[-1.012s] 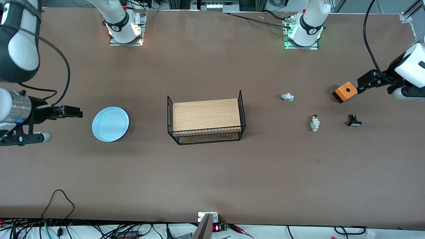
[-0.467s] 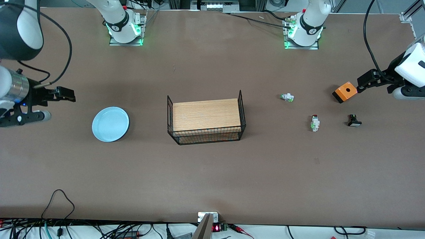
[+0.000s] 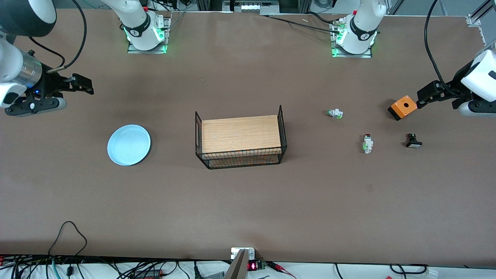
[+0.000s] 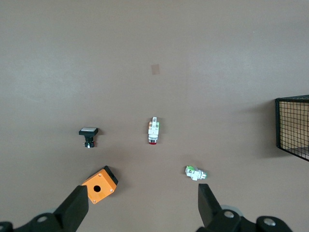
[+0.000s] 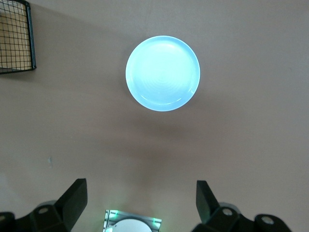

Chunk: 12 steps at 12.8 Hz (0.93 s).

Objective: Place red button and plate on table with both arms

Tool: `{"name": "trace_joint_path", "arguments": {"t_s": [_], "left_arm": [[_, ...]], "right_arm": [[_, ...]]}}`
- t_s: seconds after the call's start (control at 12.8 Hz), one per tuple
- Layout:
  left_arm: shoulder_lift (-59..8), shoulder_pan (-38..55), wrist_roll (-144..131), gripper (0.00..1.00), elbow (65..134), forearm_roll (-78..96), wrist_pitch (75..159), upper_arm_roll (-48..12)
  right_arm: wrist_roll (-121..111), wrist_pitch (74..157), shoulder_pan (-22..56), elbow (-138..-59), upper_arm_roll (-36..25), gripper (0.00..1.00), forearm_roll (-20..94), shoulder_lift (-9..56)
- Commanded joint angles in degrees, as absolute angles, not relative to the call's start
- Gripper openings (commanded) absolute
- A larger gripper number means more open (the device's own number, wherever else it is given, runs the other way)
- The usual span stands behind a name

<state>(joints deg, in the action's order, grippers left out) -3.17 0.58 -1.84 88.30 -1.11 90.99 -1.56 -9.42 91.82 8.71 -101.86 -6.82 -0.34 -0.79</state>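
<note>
— What is seen of the surface?

— A wide brown table (image 3: 240, 201) is shown, with cables strung along the edge nearest the front camera and the two arm bases lit green along the edge farthest from it. A black wire rack with a wooden top (image 3: 241, 141) is set at the middle.

— Where are the task's things found?

— The light blue plate (image 3: 129, 145) is laid flat on the table toward the right arm's end, well apart from the rack. The red button (image 3: 367, 143) is laid on its side on the table toward the left arm's end, its dark red cap turned away from the front camera. Nothing is touching either of them.

— What else is placed near the button?

— A white-green part (image 3: 335, 113) is seen farther from the front camera, a black part with a white cap (image 3: 413, 141) beside the button toward the table's end, and an orange box with a round hole (image 3: 402, 107) farther from the camera than that.

— How are the grippers held?

— The left gripper (image 4: 140, 205) is held in the air over the table beside the orange box, its fingers spread wide with nothing between them. The right gripper (image 5: 141, 199) is held up over bare table at the right arm's end, likewise spread and empty.
</note>
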Motion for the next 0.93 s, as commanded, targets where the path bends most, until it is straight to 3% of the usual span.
{"name": "trace_joint_path", "arguments": {"t_s": [0.0,0.23,0.47,0.86], "left_arm": [[-2.64,0.35,-1.23,1.0,87.89,0.61,90.44,-1.41],[-2.64,0.26,-1.32,1.0,87.89,0.62,90.44,-1.41],[-2.64,0.26,-1.32,1.0,87.89,0.88,90.44,-1.41],[-2.64,0.35,-1.32,1.0,87.89,0.88,90.26,-1.41]], "right_arm": [[-9.76,98.51,8.52,-107.14,-6.5,1.0,-1.4,-6.33],[-9.23,96.61,8.53,-102.76,-5.54,1.0,-3.16,-5.28],[-8.97,89.04,8.09,-95.02,-5.54,1.0,-2.9,-0.54],[-9.05,89.74,7.82,-94.75,-5.8,1.0,-3.16,0.26]]}}
